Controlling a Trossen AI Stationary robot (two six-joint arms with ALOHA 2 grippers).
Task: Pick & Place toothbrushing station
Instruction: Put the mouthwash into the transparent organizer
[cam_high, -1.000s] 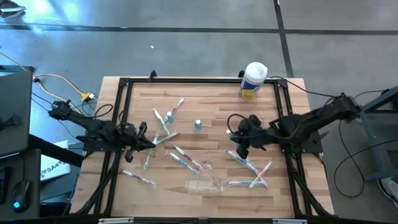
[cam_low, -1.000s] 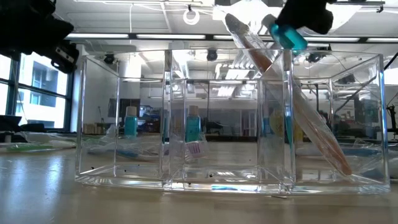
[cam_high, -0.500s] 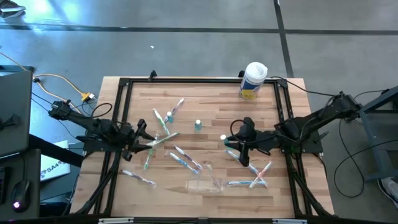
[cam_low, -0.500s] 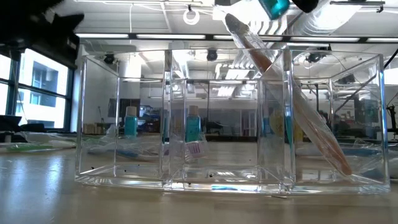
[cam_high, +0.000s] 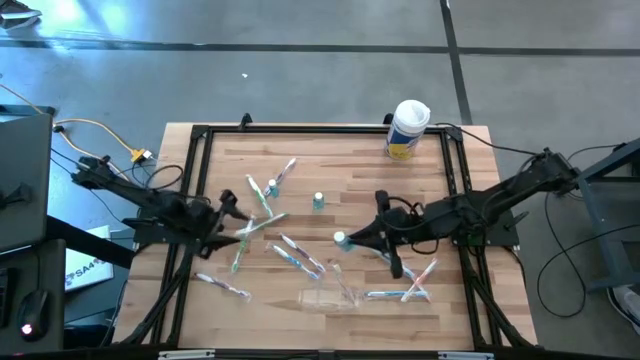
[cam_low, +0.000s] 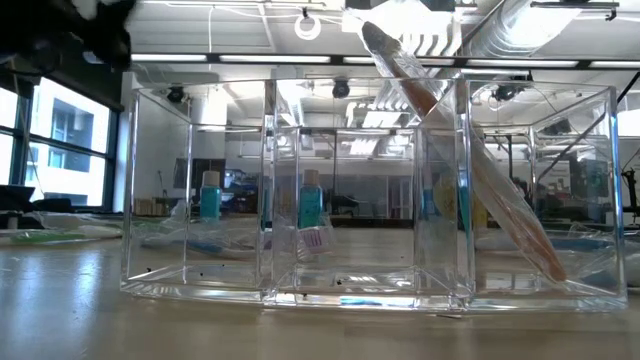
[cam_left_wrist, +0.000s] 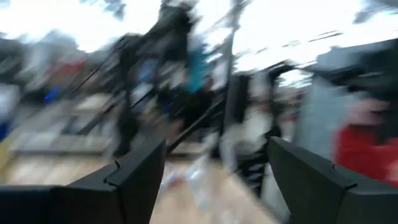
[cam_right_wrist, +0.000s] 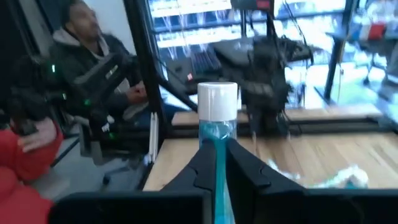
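Several thin toothbrushes (cam_high: 262, 195) lie scattered flat on the wooden table. A white-capped teal tube (cam_high: 318, 201) stands among them. The small clear holder (cam_high: 326, 298) sits near the front edge. In the low view one toothbrush (cam_low: 470, 160) leans inside the holder (cam_low: 200, 200), its upper end over the rim. My right gripper (cam_high: 352, 240) hovers mid-table, shut on a small teal tube (cam_right_wrist: 217, 118) with a white cap. My left gripper (cam_high: 238, 224) stands open at the table's left, a toothbrush (cam_high: 264, 221) lying by its fingertips. My right gripper pinches the tube's teal body (cam_right_wrist: 217, 146) between its two fingers, below the white cap (cam_right_wrist: 217, 99). The fingers come level from the table's right side. The tube lies along them with its cap (cam_high: 340, 238) pointing away, lifted clear of the table.
A large white canister with a yellow label (cam_high: 407, 128) stands at the far right corner. A black frame (cam_high: 200, 135) runs round the table. More toothbrushes (cam_high: 405, 285) lie under the right arm. A person (cam_right_wrist: 87, 56) sits beyond the table.
My right gripper has risen and tipped from pointing down to level, carrying the tube toward the table's left and near edges; the tube has left the top of the low view. My left gripper has opened and lifted slightly.
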